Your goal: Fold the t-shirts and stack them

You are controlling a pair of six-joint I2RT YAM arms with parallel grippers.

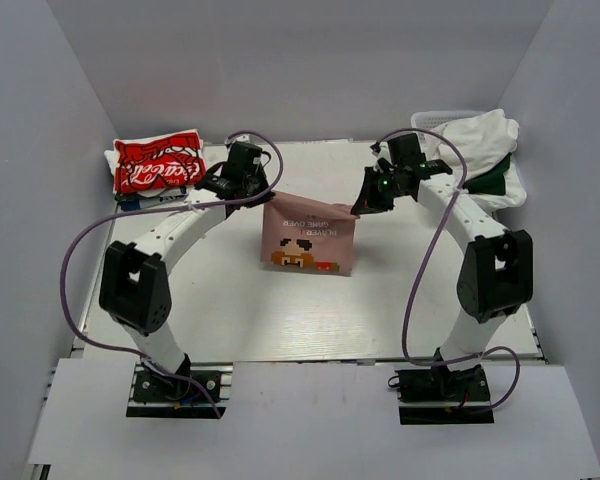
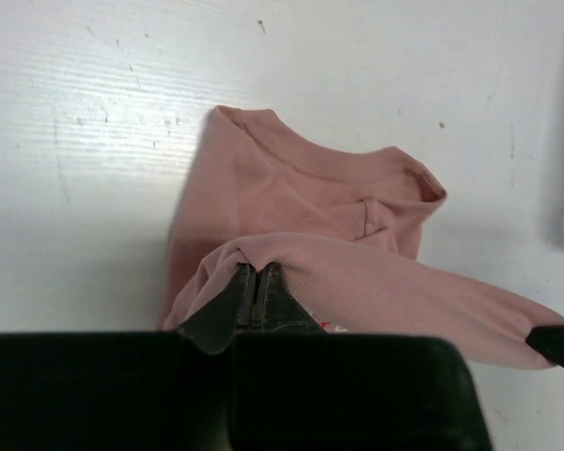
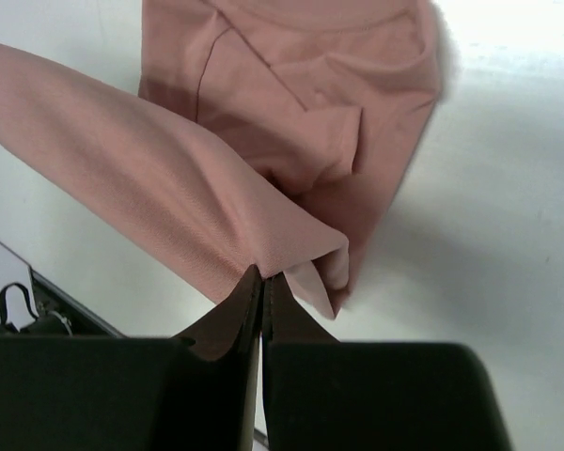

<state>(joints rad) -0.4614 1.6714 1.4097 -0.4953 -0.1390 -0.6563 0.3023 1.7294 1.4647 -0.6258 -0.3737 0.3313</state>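
A dusty-pink t-shirt [image 1: 310, 233] with a pixel-face print hangs above the table's middle, held by its top corners. My left gripper [image 1: 263, 190] is shut on its left corner, seen in the left wrist view [image 2: 256, 268] pinching pink cloth [image 2: 357, 235]. My right gripper [image 1: 361, 207] is shut on the right corner, seen in the right wrist view [image 3: 265, 275] pinching the pink cloth [image 3: 169, 188]. The shirt's lower part rests on the table. A folded red t-shirt with white script logo [image 1: 158, 163] lies at the back left.
A white lattice basket [image 1: 510, 185] at the back right holds white t-shirts [image 1: 472, 138] and a dark green one [image 1: 490, 183]. White cloth [image 1: 140, 200] lies under the red shirt. Grey walls enclose the table [image 1: 230, 320].
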